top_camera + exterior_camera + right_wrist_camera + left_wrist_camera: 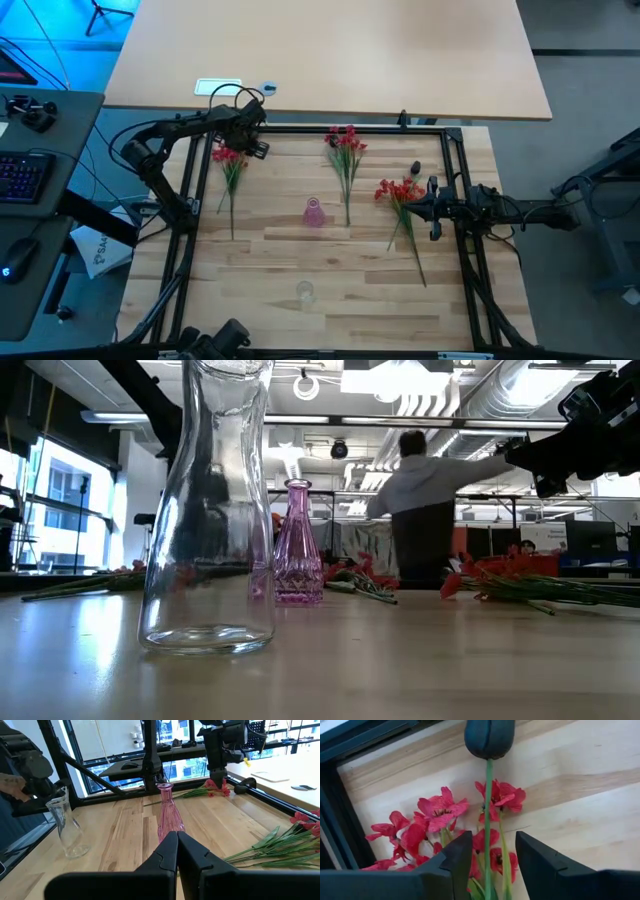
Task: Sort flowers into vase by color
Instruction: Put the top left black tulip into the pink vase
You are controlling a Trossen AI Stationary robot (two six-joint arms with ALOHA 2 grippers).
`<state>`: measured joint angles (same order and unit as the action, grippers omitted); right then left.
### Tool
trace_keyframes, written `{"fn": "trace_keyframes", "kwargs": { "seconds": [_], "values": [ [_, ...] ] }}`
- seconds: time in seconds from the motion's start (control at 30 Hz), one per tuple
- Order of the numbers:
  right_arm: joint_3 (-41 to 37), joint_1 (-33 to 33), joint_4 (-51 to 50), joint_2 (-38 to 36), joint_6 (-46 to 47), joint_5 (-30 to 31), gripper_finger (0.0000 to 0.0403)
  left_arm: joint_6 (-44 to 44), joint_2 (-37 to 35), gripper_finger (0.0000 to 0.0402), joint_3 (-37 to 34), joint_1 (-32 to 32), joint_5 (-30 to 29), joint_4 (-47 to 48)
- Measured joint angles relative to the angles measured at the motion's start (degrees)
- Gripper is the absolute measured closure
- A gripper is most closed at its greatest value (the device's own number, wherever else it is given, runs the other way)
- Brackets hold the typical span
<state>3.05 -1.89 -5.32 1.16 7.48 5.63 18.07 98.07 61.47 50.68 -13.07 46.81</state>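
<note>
My left gripper (492, 857) is open, pointing down over the left bunch of red flowers (228, 160) near the table's far-left corner. Its fingers stand on either side of a thin green stem (488, 810) that ends in a dark tulip head (490, 737), lying on the red blossoms (440, 812). A second red bunch (345, 145) lies far-centre and a third (400, 190) lies right. The pink vase (314, 212) stands mid-table and the clear vase (304, 292) nearer. My right gripper (177, 845) is shut and hovers beside the right bunch (295, 835).
A black frame (330, 130) rims the wooden table. A small dark thing (415, 167) lies near the right bunch. In the low view, a person (430, 490) stands in the room behind the table. Bare wood lies between the two vases and the near edge.
</note>
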Motion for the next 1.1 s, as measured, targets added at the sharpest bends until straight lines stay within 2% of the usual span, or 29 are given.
{"fn": "trace_keyframes", "kwargs": {
  "seconds": [0.43, 0.67, 0.73, 0.87, 1.1],
  "values": [
    [-0.02, 0.00, 0.00, -0.01, 0.01, 0.00, 0.0403, -0.35, 4.40, 0.0277, 0.00, -0.42, -3.43, 0.46],
    [0.00, 0.02, 0.01, 0.00, -0.01, 0.00, 0.0403, -1.72, 1.29, 0.0321, 0.01, -0.19, -5.63, -0.29],
    [-0.02, 0.01, 0.01, -0.01, 0.01, 0.00, 0.0403, -1.66, 1.35, 0.0335, 0.02, 0.41, -4.89, -0.52],
    [-0.01, 0.01, 0.00, 0.01, 0.01, 0.00, 0.0403, -1.39, 1.82, 0.0348, 0.02, 1.22, 0.64, -0.44],
    [-0.01, 0.00, 0.00, -0.01, 0.00, 0.01, 0.0403, -4.56, 1.60, 0.0325, 0.02, 1.18, -0.15, -1.31]
  ]
}}
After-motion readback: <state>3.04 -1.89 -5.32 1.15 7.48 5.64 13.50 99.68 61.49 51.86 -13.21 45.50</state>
